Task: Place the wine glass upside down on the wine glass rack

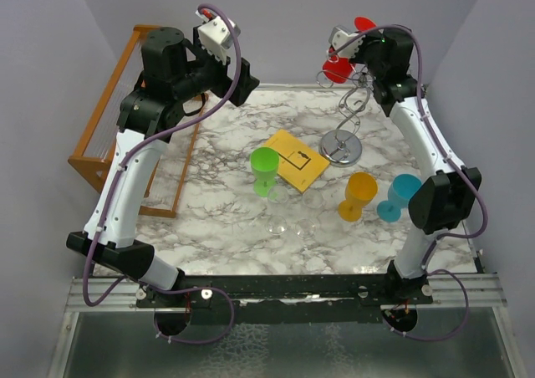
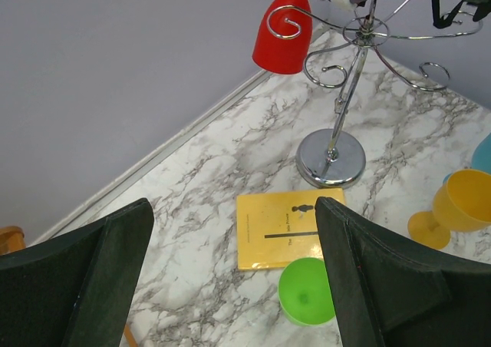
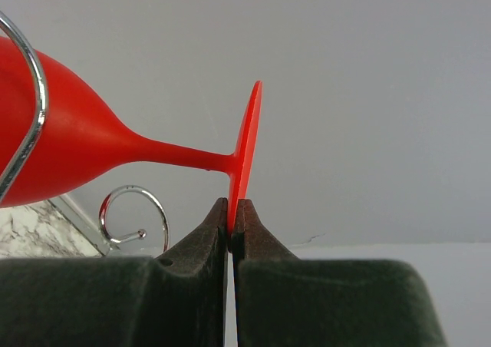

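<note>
A red wine glass [image 1: 338, 67] is held high beside the silver wire rack [image 1: 343, 148], bowl tilted down, foot [image 1: 365, 24] up. My right gripper [image 3: 232, 207] is shut on the rim of the glass's round foot [image 3: 247, 151]; the bowl [image 3: 54, 147] lies against a curled wire arm [image 3: 31, 101]. In the left wrist view the bowl [image 2: 282, 28] hangs at a curl [image 2: 288, 22] of the rack [image 2: 331, 159]. My left gripper [image 2: 234, 278] is open and empty, raised above the table's left side.
A green glass [image 1: 265, 171], an orange glass [image 1: 359, 196] and a blue glass [image 1: 399, 196] stand on the marble table [image 1: 217, 227]. A yellow booklet [image 1: 294, 159] lies mid-table. An orange-brown wooden slatted rack [image 1: 100, 135] stands at the left edge.
</note>
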Robot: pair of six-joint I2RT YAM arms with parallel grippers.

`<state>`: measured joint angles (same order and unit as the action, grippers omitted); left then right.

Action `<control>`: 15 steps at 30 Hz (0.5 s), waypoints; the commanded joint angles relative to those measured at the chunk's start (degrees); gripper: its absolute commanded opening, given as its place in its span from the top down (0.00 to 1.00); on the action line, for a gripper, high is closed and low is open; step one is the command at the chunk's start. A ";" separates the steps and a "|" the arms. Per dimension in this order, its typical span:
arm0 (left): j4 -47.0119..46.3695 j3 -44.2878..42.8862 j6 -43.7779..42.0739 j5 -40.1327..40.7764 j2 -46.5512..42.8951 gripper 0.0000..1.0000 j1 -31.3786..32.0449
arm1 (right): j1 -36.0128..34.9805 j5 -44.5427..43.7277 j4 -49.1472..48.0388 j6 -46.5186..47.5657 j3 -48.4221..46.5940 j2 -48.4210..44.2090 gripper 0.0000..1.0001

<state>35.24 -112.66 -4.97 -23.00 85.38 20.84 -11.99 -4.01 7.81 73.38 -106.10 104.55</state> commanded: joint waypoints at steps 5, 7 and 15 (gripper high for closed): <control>-0.50 0.67 -0.64 -2.01 -2.08 0.10 -0.16 | 1.81 2.60 4.82 5.79 -0.48 -2.75 0.99; -0.49 0.85 -0.63 -2.12 -2.08 0.10 -0.12 | 2.17 2.73 5.58 6.08 -0.78 -2.73 0.99; -0.44 1.05 -0.69 -2.72 -2.01 0.10 -0.12 | 2.91 2.87 9.08 4.87 -0.73 -3.46 0.99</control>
<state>35.27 -111.59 -5.10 -23.81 85.27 20.84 -9.89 -1.96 13.30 76.79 -106.13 103.57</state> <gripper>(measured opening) 0.896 0.023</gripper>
